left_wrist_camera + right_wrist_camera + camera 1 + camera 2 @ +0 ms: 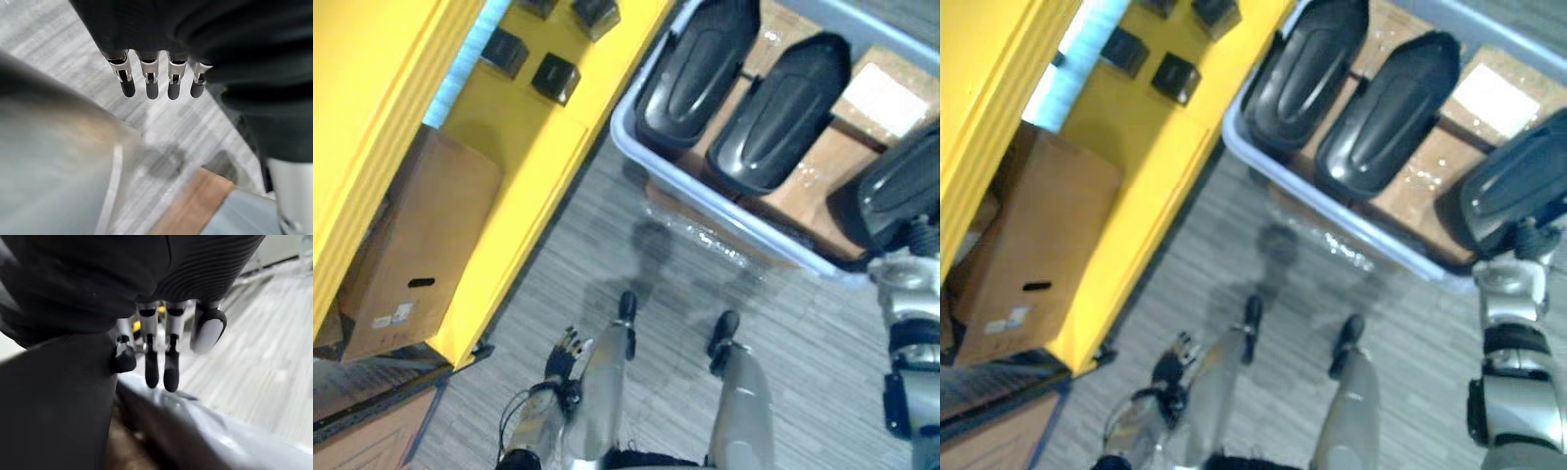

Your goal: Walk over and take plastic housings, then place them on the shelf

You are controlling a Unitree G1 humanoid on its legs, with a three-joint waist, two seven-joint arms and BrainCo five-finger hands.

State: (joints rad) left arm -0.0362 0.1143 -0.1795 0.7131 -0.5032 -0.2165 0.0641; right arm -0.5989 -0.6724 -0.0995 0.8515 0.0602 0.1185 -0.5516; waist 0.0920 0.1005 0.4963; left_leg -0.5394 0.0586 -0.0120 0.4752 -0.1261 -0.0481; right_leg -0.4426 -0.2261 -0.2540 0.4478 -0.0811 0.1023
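Left hand [570, 352] hangs low near the floor, fingers straight, holding nothing. Up on its left stands the yellow shelf [524, 147]. Ahead and to the right sits a pale blue tub [754, 227] with black covers [695, 69] lying side by side. Their long way points away from the robot, slanting right. Right hand [171, 369] is on the third cover [901, 186], fingers closed, gripping it. I think this nearer hand should hold it.

Blk housings [690, 69], pale-blue bin [625, 116], yellow shelf [509, 147].
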